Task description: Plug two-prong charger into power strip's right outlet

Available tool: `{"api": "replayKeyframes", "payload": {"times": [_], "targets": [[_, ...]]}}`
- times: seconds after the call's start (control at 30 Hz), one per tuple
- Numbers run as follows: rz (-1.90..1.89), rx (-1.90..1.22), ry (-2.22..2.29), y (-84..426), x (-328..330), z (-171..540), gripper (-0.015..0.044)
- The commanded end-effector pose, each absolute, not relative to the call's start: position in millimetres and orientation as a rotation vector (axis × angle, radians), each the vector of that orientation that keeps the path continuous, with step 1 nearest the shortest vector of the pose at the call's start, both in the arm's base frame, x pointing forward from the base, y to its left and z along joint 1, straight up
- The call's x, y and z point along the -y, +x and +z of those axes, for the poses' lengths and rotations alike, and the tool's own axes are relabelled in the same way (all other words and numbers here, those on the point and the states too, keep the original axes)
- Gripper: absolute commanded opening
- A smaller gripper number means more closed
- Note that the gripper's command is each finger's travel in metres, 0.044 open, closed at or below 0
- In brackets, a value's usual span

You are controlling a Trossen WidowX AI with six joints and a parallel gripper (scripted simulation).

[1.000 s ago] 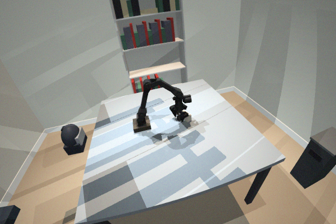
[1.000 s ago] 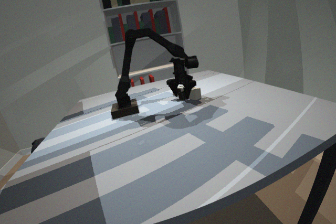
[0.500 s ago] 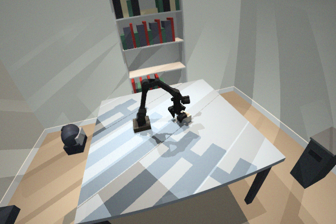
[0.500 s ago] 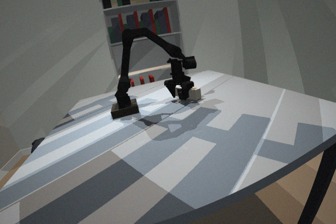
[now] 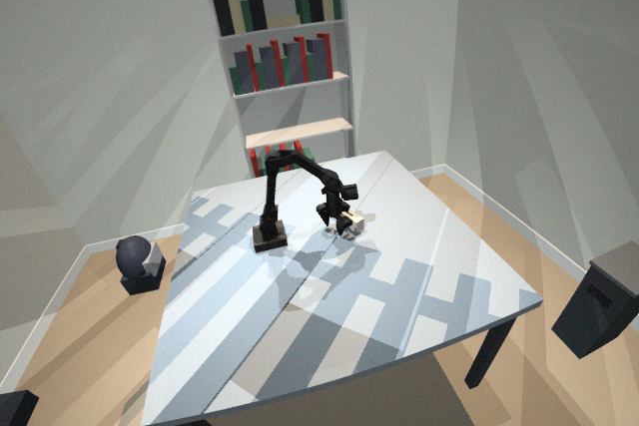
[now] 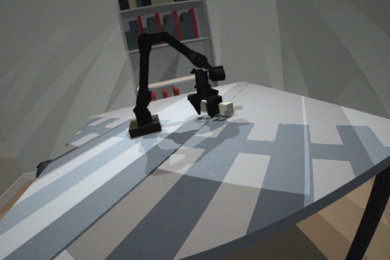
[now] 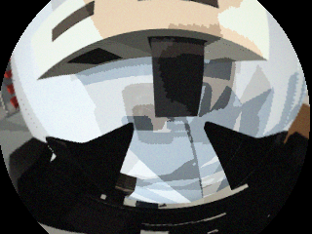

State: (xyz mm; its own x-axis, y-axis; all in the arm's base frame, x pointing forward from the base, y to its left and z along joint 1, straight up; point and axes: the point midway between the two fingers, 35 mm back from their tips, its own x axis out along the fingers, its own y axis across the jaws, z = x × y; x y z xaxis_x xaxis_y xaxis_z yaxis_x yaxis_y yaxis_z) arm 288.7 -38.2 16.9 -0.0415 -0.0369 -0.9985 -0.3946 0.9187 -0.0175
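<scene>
Working from left to right in the exterior view, we note the dark base block (image 5: pixel 279 244) (image 6: pixel 135 133) on the table (image 5: pixel 464 256) (image 6: pixel 330 112), with the black arm (image 5: pixel 271 179) (image 6: pixel 144 65) rising from it and bending over to the right. We find the gripper (image 5: pixel 333 228) (image 6: pixel 206 114) (image 7: pixel 171 125) pointing down, low over the table, its fingers wide apart and with nothing held between them. The task's thing, the charger (image 7: pixel 177 78), we take to be the dark block in the wrist view; it shows against the near edge of the power strip (image 5: pixel 355 220) (image 6: pixel 226 108) (image 7: pixel 136 19), in line with the gap between the fingers but not gripped. In the top and exterior views we cannot make it out behind the gripper. The pale strip lies at the right of the gripper, with dark slots in its upper face. We cannot see the prongs, nor tell whether they are seated, partly in or outside the outlet. In our judgement, the step in hand is at the outlet itself: most likely the charger has been let go there and its seating is in question. If it is fully in, we consider that the next move calls for a clean retreat without brushing it. If it is not, we would require a centred, square grip and a straight push on both prongs together, since a tilted push could leave the shutter closed or shift the strip.
</scene>
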Motion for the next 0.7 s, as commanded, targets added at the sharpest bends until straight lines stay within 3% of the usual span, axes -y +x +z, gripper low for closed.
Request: {"api": "replayKeyframes", "payload": {"times": [0.0,0.4,0.67], "targets": [[0.300,-1.587,-0.344,285,40,18,0.0440],[0.300,-1.585,-0.337,275,43,17,0.0440],[0.355,-1.096,-0.224,290,37,81,0.0440]]}}
